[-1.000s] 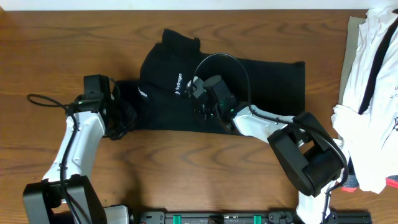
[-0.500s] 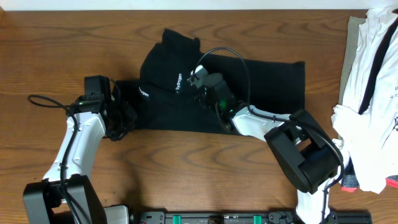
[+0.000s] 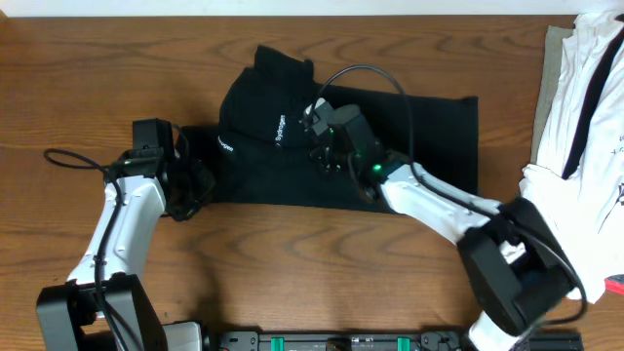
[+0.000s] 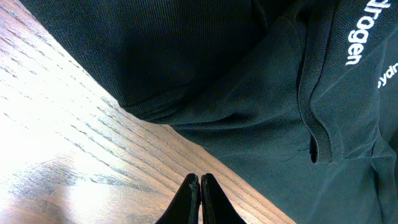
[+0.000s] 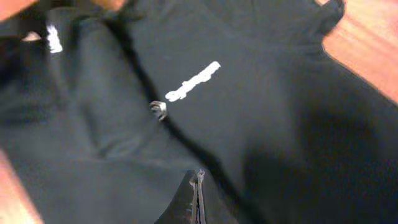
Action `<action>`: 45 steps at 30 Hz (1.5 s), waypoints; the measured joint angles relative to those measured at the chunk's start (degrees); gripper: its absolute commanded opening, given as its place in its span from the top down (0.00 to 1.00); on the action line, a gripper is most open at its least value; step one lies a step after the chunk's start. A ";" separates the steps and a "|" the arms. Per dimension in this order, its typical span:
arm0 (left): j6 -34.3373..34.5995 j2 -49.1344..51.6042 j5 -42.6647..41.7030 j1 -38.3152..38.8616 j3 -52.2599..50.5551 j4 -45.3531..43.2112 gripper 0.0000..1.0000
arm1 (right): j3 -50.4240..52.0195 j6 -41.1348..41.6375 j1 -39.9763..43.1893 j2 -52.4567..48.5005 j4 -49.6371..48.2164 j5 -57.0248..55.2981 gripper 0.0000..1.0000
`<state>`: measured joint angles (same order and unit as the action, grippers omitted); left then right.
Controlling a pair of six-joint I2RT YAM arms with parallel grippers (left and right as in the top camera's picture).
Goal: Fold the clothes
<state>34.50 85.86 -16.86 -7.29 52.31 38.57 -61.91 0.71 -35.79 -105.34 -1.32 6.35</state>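
My left gripper [image 4: 200,186] closed, empty, over table [image 4: 74,155] just beside clothes [image 4: 249,93] edge. My right gripper [image 5: 198,183] closed, empty, over clothes near lettering [image 5: 193,81].

Overhead: high, straight down, whole table [image 3: 292,273]. Left wrist: close, facing black garment [image 4: 249,124] edge on wood. Right wrist: close above garment. All share white lettering [image 5: 193,81].
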 measured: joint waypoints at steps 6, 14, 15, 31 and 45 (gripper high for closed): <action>0.00 0.00 0.00 0.00 0.00 0.00 0.94 | -0.26 0.83 0.00 -1.27 6.29 2.71 0.99; 0.00 0.00 0.00 0.00 -0.02 0.00 0.94 | -0.26 1.31 0.00 -4.37 6.29 3.89 0.99; 0.00 0.00 0.00 0.00 0.00 0.00 0.94 | -0.26 1.40 0.00 -4.76 6.25 4.00 0.99; 0.00 0.00 -0.02 0.00 -0.02 0.13 0.94 | -0.39 1.66 1.01 -9.62 -1.09 0.02 0.99; 0.00 0.00 -0.37 0.00 -0.02 0.07 0.94 | -0.39 2.12 6.64 -9.70 -7.17 -6.67 0.99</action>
<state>34.50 85.86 -17.23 -7.29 52.29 38.63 -62.30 2.83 -29.15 -115.04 -8.49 -0.32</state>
